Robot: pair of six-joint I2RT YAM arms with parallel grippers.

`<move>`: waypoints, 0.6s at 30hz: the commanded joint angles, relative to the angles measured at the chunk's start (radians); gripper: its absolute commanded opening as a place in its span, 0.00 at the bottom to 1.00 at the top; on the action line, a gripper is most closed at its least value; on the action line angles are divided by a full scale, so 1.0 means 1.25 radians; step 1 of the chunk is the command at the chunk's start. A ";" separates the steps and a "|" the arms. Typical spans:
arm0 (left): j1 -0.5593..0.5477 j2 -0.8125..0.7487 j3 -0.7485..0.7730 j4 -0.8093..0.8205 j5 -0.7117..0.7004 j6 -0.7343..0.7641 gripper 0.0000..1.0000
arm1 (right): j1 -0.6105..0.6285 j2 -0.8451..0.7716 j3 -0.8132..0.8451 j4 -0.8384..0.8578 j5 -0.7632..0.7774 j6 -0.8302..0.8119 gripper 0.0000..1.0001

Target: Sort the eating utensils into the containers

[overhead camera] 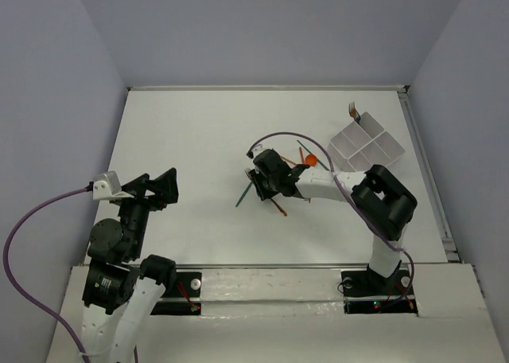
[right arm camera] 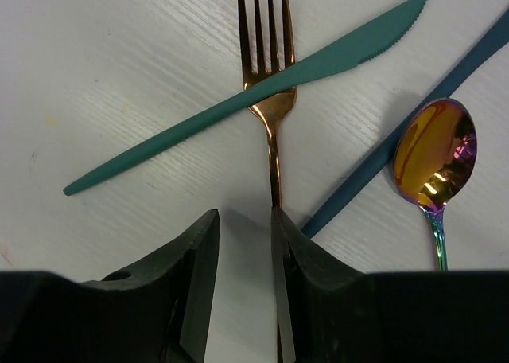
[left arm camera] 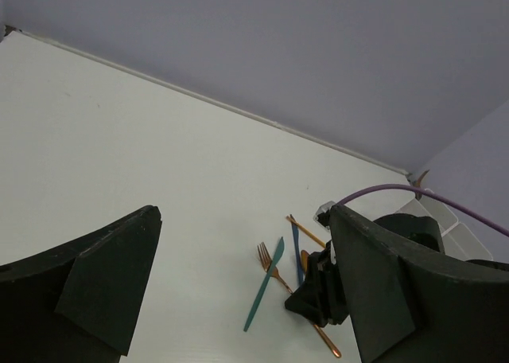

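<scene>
Lengthwise, fork [right arm camera: 273, 118] tines away from pincer [right arm camera: 245, 220]

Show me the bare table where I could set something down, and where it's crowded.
Bare: the wide stretch from the back wall to the utensil pile, and the strip between left hand and pile. Crowded: around the right hand, through to the tray.
</scene>
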 commanded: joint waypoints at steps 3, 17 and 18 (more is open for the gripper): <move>0.004 0.007 0.000 0.042 0.010 0.013 0.99 | 0.011 0.041 0.057 -0.049 0.047 0.005 0.38; 0.011 0.006 0.000 0.044 0.013 0.015 0.99 | 0.011 0.056 0.078 -0.065 0.048 0.010 0.29; 0.011 0.006 -0.001 0.044 0.013 0.014 0.99 | 0.011 0.067 0.084 -0.077 0.048 0.004 0.31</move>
